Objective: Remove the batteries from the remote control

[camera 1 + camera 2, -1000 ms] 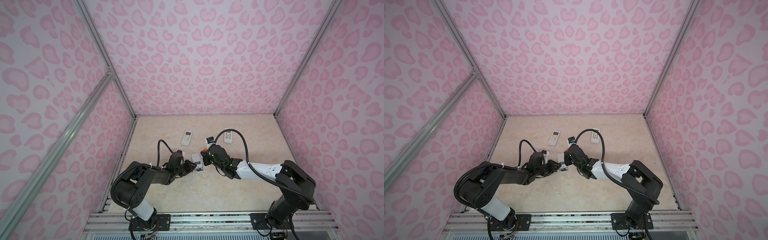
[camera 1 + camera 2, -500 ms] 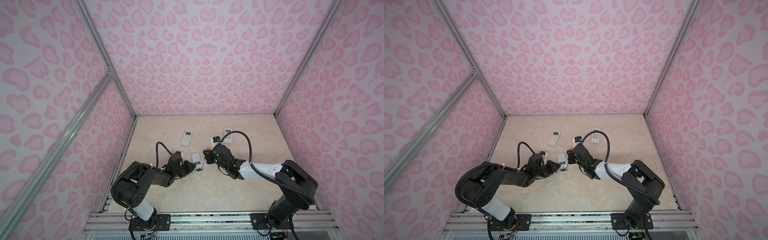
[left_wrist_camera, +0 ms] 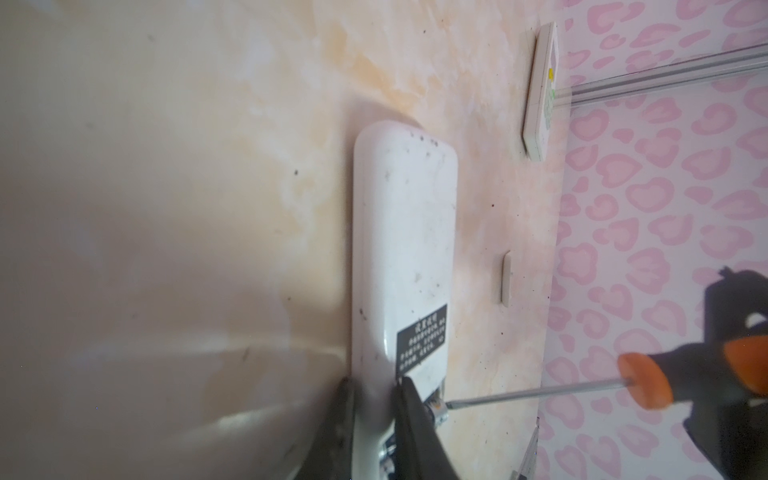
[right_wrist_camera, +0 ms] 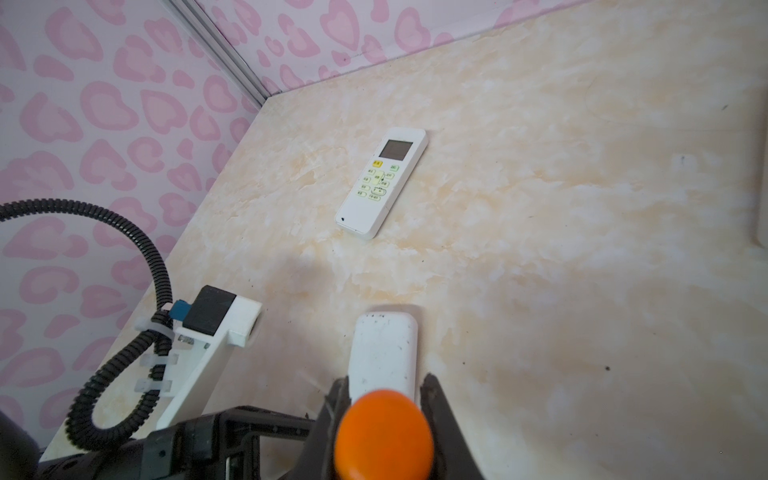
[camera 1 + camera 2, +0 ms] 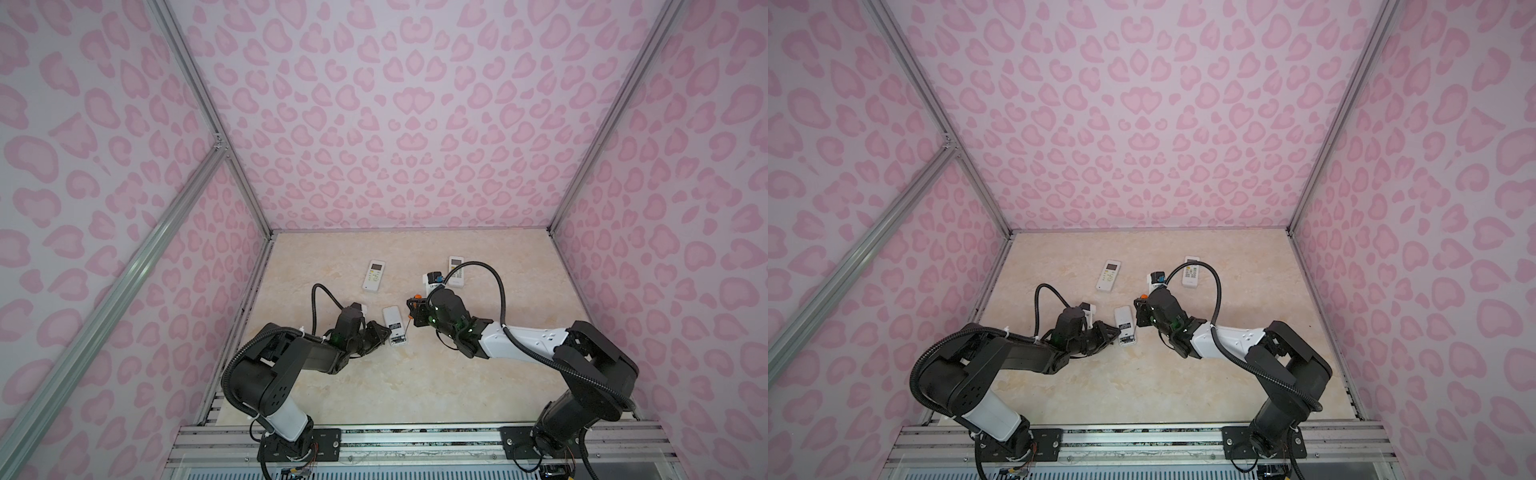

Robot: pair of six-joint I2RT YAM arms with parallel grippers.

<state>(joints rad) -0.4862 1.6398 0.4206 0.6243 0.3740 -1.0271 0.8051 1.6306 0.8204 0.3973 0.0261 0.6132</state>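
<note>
On the bench (image 5: pixel 415 374), the left pincer (image 3: pixel 374 384) clamps one end of a face-down white remote (image 3: pixel 405 232); the right pincer (image 4: pixel 384 384) grips a screwdriver (image 3: pixel 540 388), tip touching that clamped end; the batteries cannot be made out.

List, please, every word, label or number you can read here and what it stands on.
Black label on the face-down remote: white print, too blurred to read.
Buttons of the face-up remote: tiny marks, too small to read.
Nothing else legible shows; no text can be quoted.
</note>
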